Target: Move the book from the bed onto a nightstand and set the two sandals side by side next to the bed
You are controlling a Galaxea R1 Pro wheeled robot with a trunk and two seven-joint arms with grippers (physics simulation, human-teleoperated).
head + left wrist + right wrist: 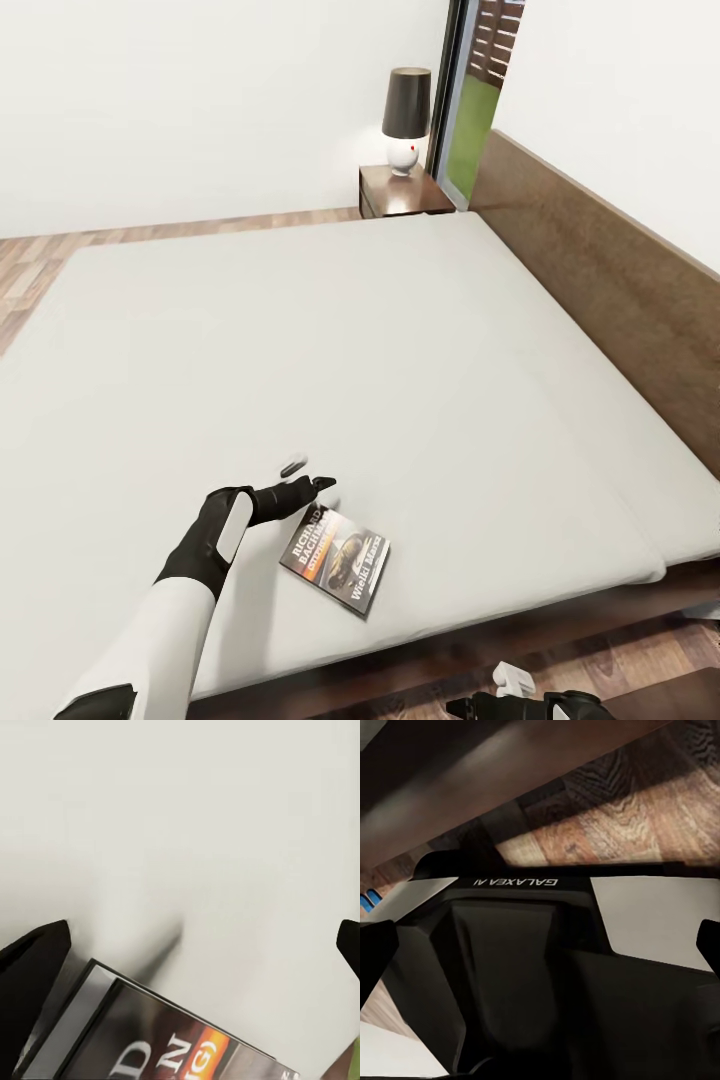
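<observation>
One book (336, 558) flat on the bed (400, 350), just beside spread left fingers (322, 483), untouched.

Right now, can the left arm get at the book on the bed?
Probably yes. The left gripper hovers open just beyond the book, which lies flat near the edge of the bed. Nothing lies between them; the left wrist view shows the cover between the fingertips.
</observation>
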